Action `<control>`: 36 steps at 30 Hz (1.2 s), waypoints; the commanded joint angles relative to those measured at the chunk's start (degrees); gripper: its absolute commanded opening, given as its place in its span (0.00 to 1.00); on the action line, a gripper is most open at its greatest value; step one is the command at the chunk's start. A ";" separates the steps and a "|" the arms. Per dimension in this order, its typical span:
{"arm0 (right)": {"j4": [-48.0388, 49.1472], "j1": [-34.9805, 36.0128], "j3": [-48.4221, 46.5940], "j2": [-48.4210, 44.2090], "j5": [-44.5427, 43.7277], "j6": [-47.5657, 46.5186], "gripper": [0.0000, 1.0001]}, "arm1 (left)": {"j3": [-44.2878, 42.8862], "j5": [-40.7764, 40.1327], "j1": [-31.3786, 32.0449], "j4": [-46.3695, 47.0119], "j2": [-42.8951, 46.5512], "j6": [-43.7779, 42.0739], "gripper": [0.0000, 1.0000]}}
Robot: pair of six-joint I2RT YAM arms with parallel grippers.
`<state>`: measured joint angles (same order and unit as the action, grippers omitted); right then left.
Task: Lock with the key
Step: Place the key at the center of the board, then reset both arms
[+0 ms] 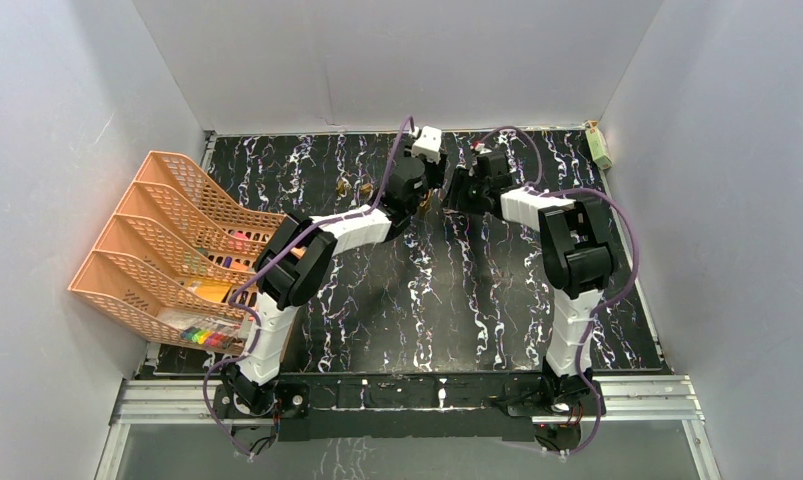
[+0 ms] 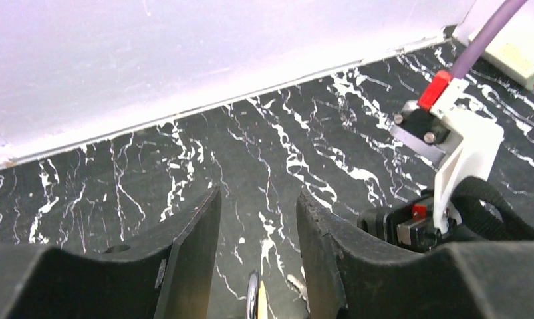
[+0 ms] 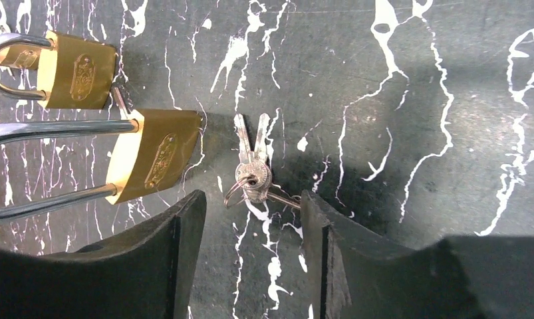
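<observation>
In the right wrist view a bunch of silver keys (image 3: 253,166) on a ring lies flat on the black marbled table, just ahead of my right gripper (image 3: 251,216). That gripper is open and empty, and the keys lie in line with its gap. Three brass padlocks lie to the left: a larger-looking one (image 3: 156,154) with a long shackle and two behind it. My left gripper (image 2: 257,212) is open. A thin brass and metal piece (image 2: 256,300) shows edge-on low between its fingers, touching neither. In the top view both grippers meet at mid back, left (image 1: 424,197) and right (image 1: 455,190).
Stacked orange mesh trays (image 1: 177,250) with small items stand at the left. A small pale green box (image 1: 599,145) sits in the back right corner. Two small brass things (image 1: 353,188) lie left of the left gripper. The right arm's wrist camera mount (image 2: 453,156) is close beside the left gripper.
</observation>
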<state>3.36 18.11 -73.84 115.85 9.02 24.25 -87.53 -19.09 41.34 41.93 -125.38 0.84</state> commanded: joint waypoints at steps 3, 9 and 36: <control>-1.14 -0.86 -3.96 -9.53 -2.34 -2.14 0.78 | -5.54 0.43 -0.10 -2.20 5.49 -3.40 0.47; -8.01 -1.49 -4.66 -18.99 -6.65 -4.09 0.98 | -6.56 8.22 -2.76 -11.83 10.10 3.29 0.97; -9.07 -1.52 21.97 -60.38 -13.56 -5.85 0.98 | 22.89 19.89 -13.57 -30.23 52.80 8.55 0.98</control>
<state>-7.22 16.62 -53.47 57.10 -4.32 20.58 -67.83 2.09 27.92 13.47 -77.67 10.37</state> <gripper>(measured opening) 0.984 0.983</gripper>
